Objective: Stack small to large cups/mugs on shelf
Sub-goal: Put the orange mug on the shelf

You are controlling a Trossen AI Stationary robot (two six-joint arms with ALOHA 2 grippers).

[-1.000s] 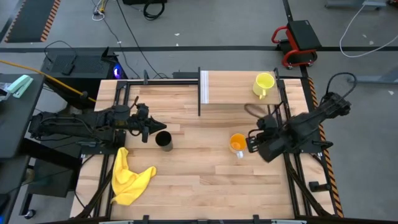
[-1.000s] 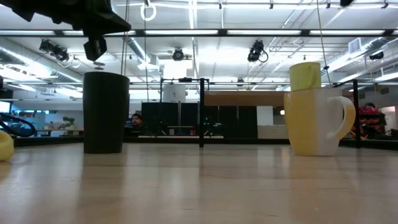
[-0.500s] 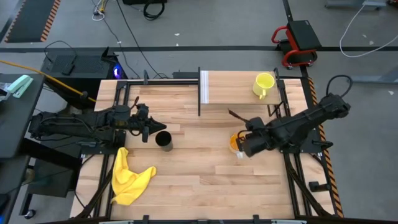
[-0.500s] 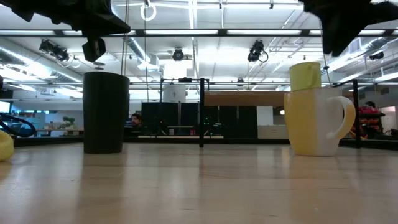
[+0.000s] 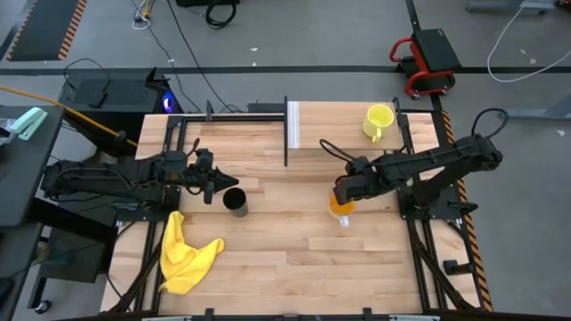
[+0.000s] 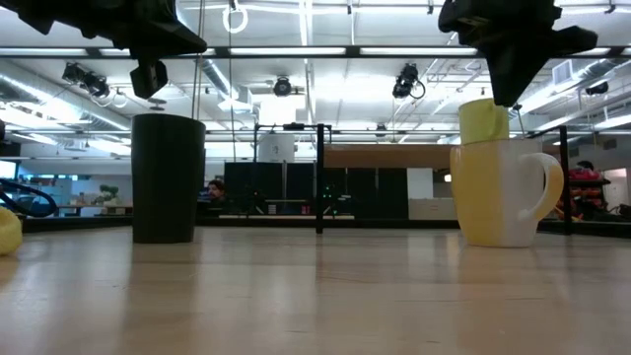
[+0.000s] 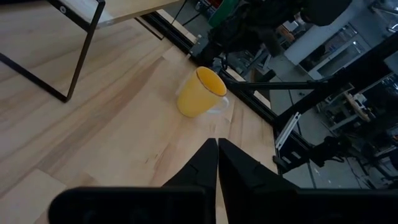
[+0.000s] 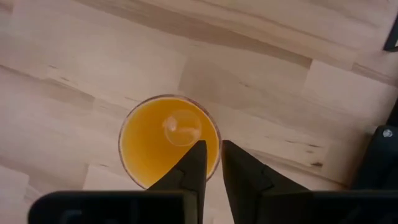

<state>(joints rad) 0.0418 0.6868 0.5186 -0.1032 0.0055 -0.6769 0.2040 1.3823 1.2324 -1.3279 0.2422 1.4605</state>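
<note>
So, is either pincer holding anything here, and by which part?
Nothing is held. The right pincer hovers above the orange mug, fingers narrowly apart; the left pincer is shut, empty, near the black tumbler.

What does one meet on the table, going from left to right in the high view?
Yellow cloth → left tool → black tumbler → shelf's white panel → right tool above the orange mug → yellow-green mug.
</note>
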